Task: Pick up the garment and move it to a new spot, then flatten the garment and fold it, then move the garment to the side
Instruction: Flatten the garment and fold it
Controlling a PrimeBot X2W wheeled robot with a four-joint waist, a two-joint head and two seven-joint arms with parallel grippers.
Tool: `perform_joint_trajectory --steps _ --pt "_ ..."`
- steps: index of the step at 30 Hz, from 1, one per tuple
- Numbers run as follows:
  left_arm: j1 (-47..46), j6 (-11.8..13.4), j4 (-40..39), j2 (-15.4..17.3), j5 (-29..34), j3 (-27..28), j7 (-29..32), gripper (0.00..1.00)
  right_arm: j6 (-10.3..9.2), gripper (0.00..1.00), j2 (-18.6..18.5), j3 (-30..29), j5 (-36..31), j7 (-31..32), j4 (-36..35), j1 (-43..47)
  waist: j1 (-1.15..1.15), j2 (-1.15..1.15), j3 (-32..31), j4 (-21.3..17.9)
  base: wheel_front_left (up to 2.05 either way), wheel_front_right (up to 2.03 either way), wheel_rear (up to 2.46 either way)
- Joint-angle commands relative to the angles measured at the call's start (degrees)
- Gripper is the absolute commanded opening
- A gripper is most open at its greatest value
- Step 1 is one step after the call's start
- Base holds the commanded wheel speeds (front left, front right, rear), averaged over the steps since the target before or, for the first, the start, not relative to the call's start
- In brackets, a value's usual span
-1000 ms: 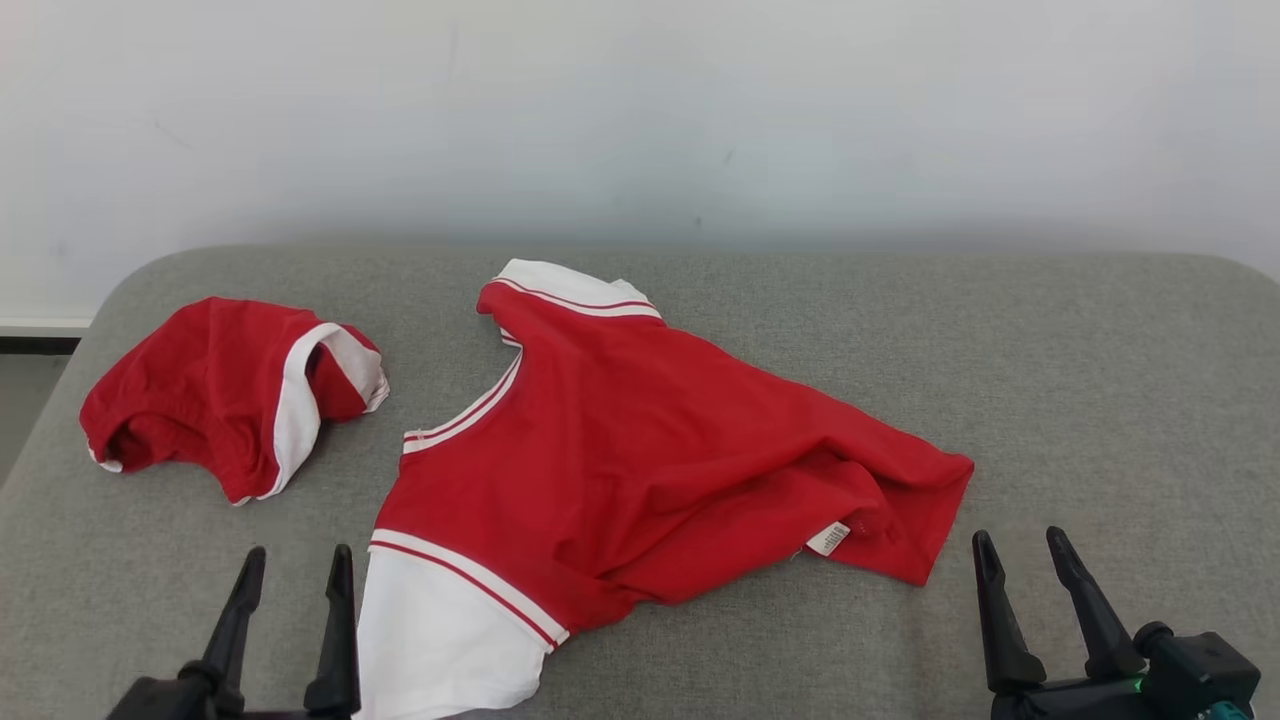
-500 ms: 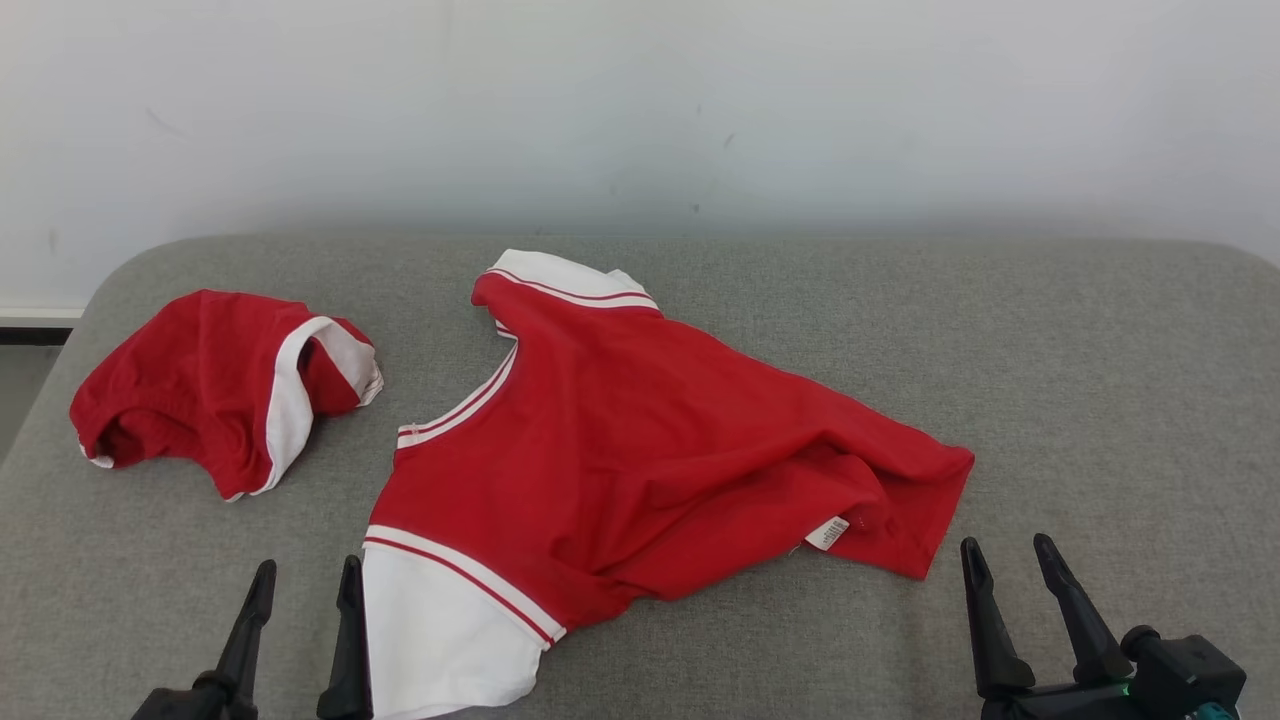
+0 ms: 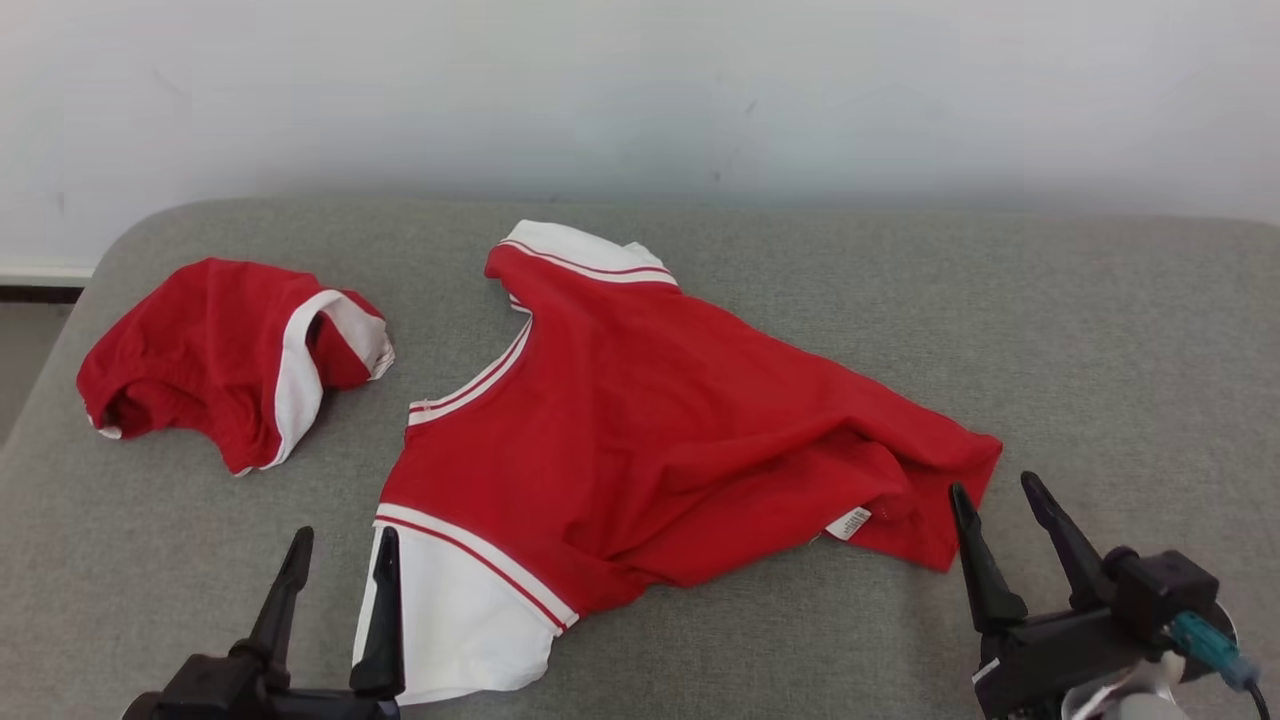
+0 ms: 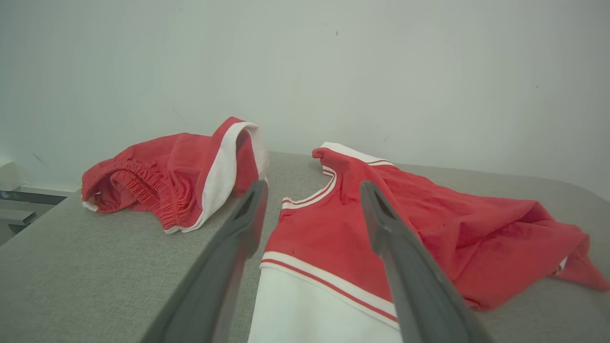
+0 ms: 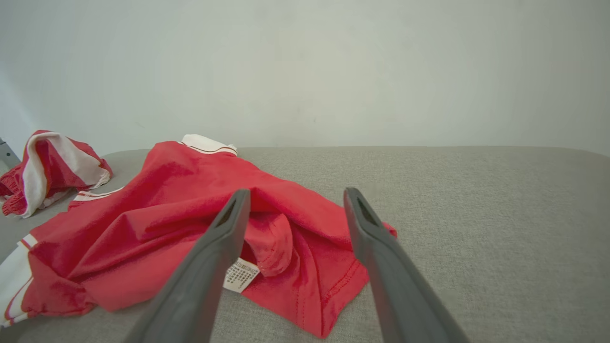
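The garment, a red shirt (image 3: 650,430) with white striped sleeves, lies crumpled on the grey padded surface (image 3: 1100,350). In the head view my left gripper (image 3: 344,540) stands open at the lower left, its right finger over the edge of the near white sleeve (image 3: 450,620). My right gripper (image 3: 994,487) is open at the shirt's right hem corner, just short of the cloth. In the left wrist view the open left gripper (image 4: 313,186) frames the shirt (image 4: 429,224) near its neckline. The right wrist view has the right gripper (image 5: 296,193) straddling the rumpled hem of the shirt (image 5: 167,209) and its white label (image 5: 240,275).
Red shorts (image 3: 220,360) with a white side stripe lie bunched at the far left, also in the left wrist view (image 4: 176,176) and right wrist view (image 5: 43,162). A pale wall (image 3: 640,100) stands behind. Bare grey surface stretches to the right of the shirt.
The head camera has shifted slightly. Both open grippers have moved forward toward the shirt, the left one rightward onto the sleeve's edge, the right one up to the hem corner. The shirt lies unchanged.
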Motion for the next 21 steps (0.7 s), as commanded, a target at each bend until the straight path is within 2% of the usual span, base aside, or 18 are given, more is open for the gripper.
perform_joint_trajectory --steps 1,9,18,19,20,21 --pt "-0.92 -0.05 0.06 -0.17 0.46 -0.2 -0.04 1.0 -0.13 1.0 -0.66 0.78 0.48 0.0 0.96 -1.22 0.0 0.0 1.1 1.07 0.0 0.0 0.0" --pt "-3.25 -0.4 1.61 -0.38 -0.18 -2.42 -0.05 1.0 -0.13 1.0 -3.3 5.71 4.65 0.0 11.16 -9.27 0.0 0.0 3.98 4.95 0.0 0.0 0.0" --pt "-4.38 0.04 2.6 -0.4 -1.47 -3.57 -0.04 1.0 -0.13 1.0 -3.54 12.28 12.48 0.47 20.96 -12.73 0.0 0.0 4.87 7.06 0.0 0.0 0.0" --pt "-4.36 0.11 2.66 -0.39 -1.55 -3.58 -0.04 1.0 -0.13 0.75 -3.63 13.15 13.47 0.71 21.53 -12.84 0.0 0.0 4.88 7.1 0.0 0.0 0.0" --pt "-4.36 0.11 2.66 -0.39 -1.55 -3.58 -0.04 1.0 -0.13 0.75 -3.63 13.15 13.47 0.71 21.53 -12.84 0.0 0.0 4.88 7.1 0.0 0.0 0.0" --pt "-4.33 0.17 2.7 -0.4 -1.62 -3.61 -0.04 1.0 -0.13 0.1 -3.73 13.95 14.41 0.75 21.97 -13.0 0.0 0.0 4.87 7.11 0.0 0.0 0.0"
